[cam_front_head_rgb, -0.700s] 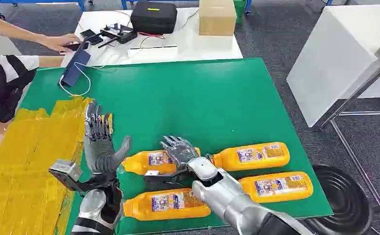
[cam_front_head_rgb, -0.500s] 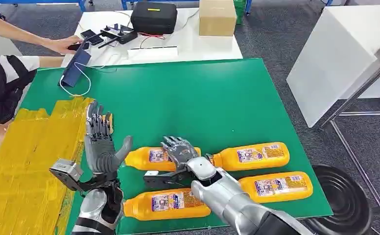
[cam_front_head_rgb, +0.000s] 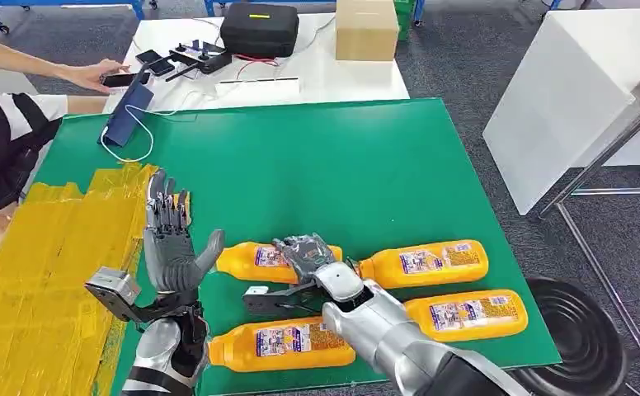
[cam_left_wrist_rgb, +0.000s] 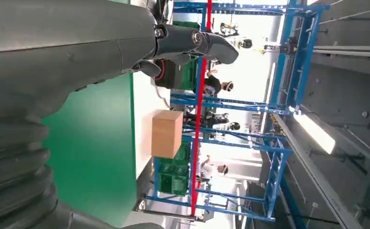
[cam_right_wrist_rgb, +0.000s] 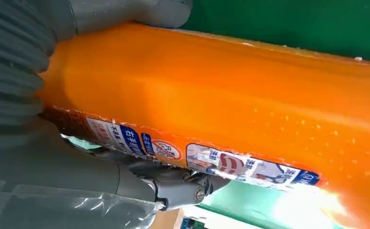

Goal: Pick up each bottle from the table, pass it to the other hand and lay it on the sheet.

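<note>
Our right hand grips the orange plastic cleaner bottle; open left hand waits at 9 o'clock — slick bottle could slip mid-handover.

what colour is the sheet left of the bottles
Yellow sheet, with a crinkled, shiny surface; best seen in the head view.

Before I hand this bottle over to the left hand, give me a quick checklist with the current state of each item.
1. Right hand grips the upper-left bottle: ok; the right wrist view shows fingers wrapped around it.
2. Bottle lifted off the green table: cannot tell.
3. Left hand ready to receive: ok; fingers apart, holding nothing, beside the bottle's cap end.
4. Yellow sheet has free space: ok; no bottle lies on it.
5. Other bottles out of the way: ok; the near-left bottle and the two right ones lie apart from the transfer path.
6. Person's hand away: ok; at the far table.
</note>
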### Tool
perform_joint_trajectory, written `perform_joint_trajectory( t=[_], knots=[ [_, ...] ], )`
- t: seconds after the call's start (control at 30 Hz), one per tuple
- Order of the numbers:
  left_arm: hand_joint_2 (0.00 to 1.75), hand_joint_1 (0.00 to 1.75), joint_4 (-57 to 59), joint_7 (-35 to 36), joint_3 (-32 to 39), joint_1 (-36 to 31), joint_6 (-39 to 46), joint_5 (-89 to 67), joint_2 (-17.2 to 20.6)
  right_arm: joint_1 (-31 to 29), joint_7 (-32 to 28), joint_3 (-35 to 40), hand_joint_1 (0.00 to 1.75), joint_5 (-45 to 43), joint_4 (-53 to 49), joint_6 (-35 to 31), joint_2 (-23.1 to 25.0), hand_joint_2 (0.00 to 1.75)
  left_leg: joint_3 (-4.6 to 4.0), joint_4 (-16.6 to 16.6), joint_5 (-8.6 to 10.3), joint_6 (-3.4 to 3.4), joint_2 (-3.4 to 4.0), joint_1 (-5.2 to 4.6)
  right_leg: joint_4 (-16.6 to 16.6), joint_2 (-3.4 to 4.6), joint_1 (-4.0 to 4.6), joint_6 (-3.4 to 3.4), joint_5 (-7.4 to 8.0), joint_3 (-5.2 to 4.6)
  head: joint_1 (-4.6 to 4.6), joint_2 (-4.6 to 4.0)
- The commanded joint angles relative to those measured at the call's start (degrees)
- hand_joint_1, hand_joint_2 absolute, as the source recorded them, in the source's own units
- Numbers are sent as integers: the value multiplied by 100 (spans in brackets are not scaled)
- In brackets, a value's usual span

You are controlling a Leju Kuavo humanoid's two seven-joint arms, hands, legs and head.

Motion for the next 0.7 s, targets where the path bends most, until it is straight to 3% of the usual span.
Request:
perform_joint_trajectory(
  t=[0.03, 0.17, 0.3, 0.4, 0.63, 0.7],
  knots=[
    [175, 0, 259, 38, -6, -152, -14, 25, -9, -45, -86, -350, 175, -285, 205, -551, -104, 175, 9, -2, -2, -7, -17, 5, -5, -9, 4, -3, -4, 14, 2, 0],
    [175, 0, 108, 65, -25, -63, 20, 20, -2, 282, -423, -1011, 175, -426, -500, -1892, -140, 175, 5, -1, -2, -6, -15, 5, -3, -8, 4, -3, -4, 9, 0, 0],
    [175, 0, 129, 86, -119, -53, 112, -65, 43, 921, -1059, -1871, 175, -781, -1820, -3163, -222, 175, 17, 10, -22, -17, -13, 18, 3, 5, 15, -8, -19, 24, 2, 0],
    [175, 0, 180, 83, -172, -109, 160, -128, 68, 1214, -1315, -2245, 175, -906, -2416, -3315, -265, 175, 4, 3, -11, -12, -31, 13, -1, -19, 11, -5, -15, 12, 2, 0],
    [175, 0, 180, 83, -172, -109, 160, -128, 68, 1214, -1315, -2245, 175, -906, -2416, -3315, -265, 175, -5, 7, -9, -11, -19, 11, 1, -6, 9, -3, -8, 4, 2, 0],
    [175, 0, 198, 84, -211, -137, 183, -179, 93, 1346, -1724, -2685, 175, -997, -2588, -3532, -131, 175, -4, 4, -8, -11, -20, 9, 0, -8, 7, -5, -8, 3, 2, 0]
  ],
)
